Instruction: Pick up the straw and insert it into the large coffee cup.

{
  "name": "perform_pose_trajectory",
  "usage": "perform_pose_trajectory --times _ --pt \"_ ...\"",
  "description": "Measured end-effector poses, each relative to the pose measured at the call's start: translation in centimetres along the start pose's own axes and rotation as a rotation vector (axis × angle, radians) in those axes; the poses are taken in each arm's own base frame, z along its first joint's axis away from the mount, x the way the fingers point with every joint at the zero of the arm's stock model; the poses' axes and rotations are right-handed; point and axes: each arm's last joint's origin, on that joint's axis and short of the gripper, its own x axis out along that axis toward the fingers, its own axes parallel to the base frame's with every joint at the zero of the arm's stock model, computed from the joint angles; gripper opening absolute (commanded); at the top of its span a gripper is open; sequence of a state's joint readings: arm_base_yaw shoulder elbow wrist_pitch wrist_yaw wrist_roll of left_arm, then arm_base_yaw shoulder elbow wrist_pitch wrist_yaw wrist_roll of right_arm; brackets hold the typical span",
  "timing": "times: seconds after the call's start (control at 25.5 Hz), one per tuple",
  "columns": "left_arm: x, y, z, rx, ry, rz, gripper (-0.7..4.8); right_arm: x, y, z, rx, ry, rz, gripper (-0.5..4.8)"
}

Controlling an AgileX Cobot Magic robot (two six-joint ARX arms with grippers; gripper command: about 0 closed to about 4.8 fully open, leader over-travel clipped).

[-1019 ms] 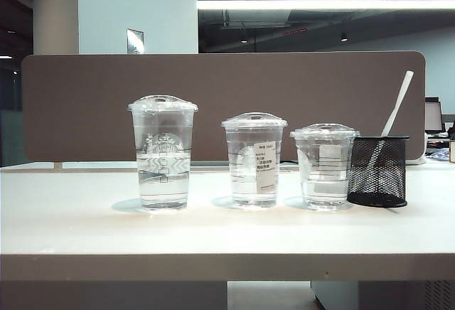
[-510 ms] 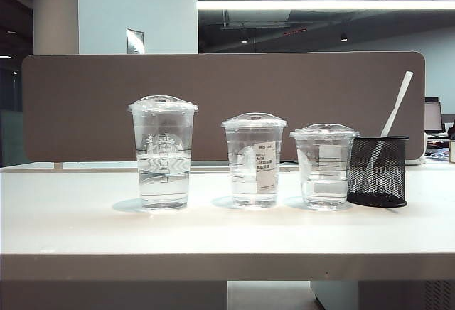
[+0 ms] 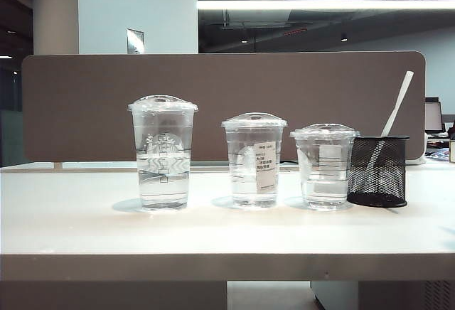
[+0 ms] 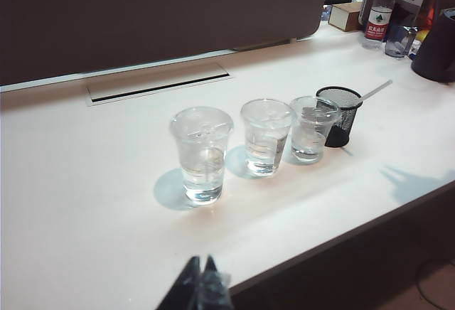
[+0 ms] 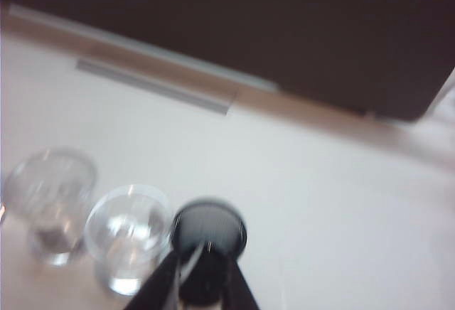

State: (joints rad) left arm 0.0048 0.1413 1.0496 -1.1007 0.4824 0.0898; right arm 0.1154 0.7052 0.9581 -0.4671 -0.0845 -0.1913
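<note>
Three lidded clear cups stand in a row on the white worktop, each part-filled with clear liquid. Leftmost: the large coffee cup, tallest, domed lid, faint white round logo. Middle: a medium cup bearing a white label. Right: the shortest cup. Just beside the shortest cup, on its right, sits a black mesh holder. The straw, white and straight, leans in that holder, its upper end tilted to the right, well apart from the large coffee cup. A brown partition runs along the far edge of the worktop.

Left tool: at the near edge of the worktop, short of the cups; its dark tips meet, nothing held.

Right tool: short of the black mesh holder in a blurred view, fingers spread to either side, nothing held.
</note>
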Motion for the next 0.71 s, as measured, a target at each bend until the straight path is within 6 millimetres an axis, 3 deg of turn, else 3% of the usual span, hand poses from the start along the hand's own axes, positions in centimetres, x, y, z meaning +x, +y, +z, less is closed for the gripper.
perform_pose_trajectory --times 0.31,0.35,0.47,0.71 --pt "0.0 0.0 -0.2 -0.009 0.016 -0.006 -0.04 5.1 0.6 -5.0 0.083 -0.183 -0.016 0.95" --pt "0.0 0.0 -0.2 -0.009 0.016 -0.006 -0.04 6.9 0.6 -7.0 0.114 -0.141 -0.021 0.95" --pt "0.0 0.0 -0.2 -0.009 0.016 -0.008 -0.04 10.1 0.3 -10.1 0.214 -0.145 -0.021 0.95" --pt "0.0 0.0 -0.2 -0.009 0.016 -0.008 -0.04 12.7 -1.2 -13.3 0.356 -0.135 -0.089 0.95"
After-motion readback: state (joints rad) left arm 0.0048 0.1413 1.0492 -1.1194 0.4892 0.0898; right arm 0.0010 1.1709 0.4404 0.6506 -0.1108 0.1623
